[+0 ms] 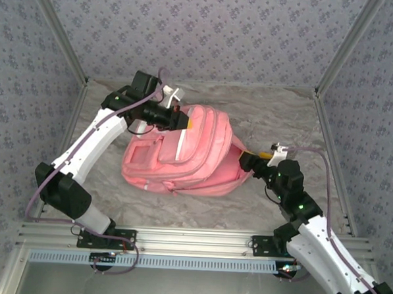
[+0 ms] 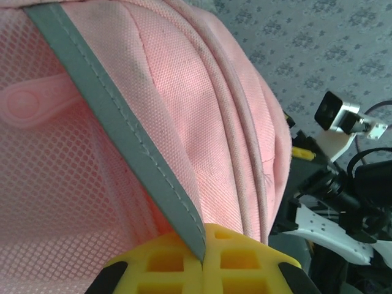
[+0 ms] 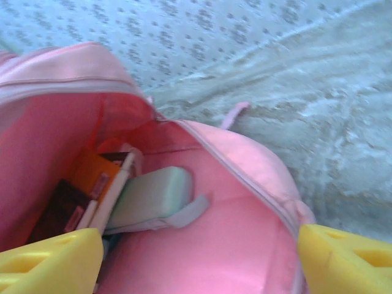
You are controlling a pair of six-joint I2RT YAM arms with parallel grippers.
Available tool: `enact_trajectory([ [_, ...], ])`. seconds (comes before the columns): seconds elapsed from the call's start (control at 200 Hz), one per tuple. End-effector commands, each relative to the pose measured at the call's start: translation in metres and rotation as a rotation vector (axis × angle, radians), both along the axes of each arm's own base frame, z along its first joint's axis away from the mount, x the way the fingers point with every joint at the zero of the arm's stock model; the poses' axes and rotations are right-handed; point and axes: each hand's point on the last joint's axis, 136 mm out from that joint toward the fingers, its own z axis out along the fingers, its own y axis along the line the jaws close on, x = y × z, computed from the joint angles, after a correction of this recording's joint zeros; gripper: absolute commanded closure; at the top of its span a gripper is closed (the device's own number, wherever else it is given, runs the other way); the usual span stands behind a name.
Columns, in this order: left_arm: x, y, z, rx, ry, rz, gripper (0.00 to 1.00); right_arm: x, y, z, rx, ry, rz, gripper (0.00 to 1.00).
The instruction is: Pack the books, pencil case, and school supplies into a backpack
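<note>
The pink backpack lies on its side mid-table, its mouth facing right. My left gripper is shut on the grey strip on the backpack's upper face, with the yellow fingertips pressed together around it. My right gripper hangs open at the backpack's open mouth, holding nothing. Inside the pink lining the mint-green pencil case lies beside the books: an orange-yellow cover, a dark one and a white edge. The smaller school supplies are hidden.
Patterned cloth walls and metal frame posts close in the marbled table on three sides. The right arm stands close past the backpack's far side in the left wrist view. Bare table lies behind and to the right of the backpack.
</note>
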Motion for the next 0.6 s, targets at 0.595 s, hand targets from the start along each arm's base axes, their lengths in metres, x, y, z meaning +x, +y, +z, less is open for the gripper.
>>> enact_trajectory([
  [0.595, -0.083, -0.055, -0.109, 0.340, 0.073, -0.339, 1.00, 0.014, -0.024, -0.036, -0.015, 0.266, -0.097, 0.19],
])
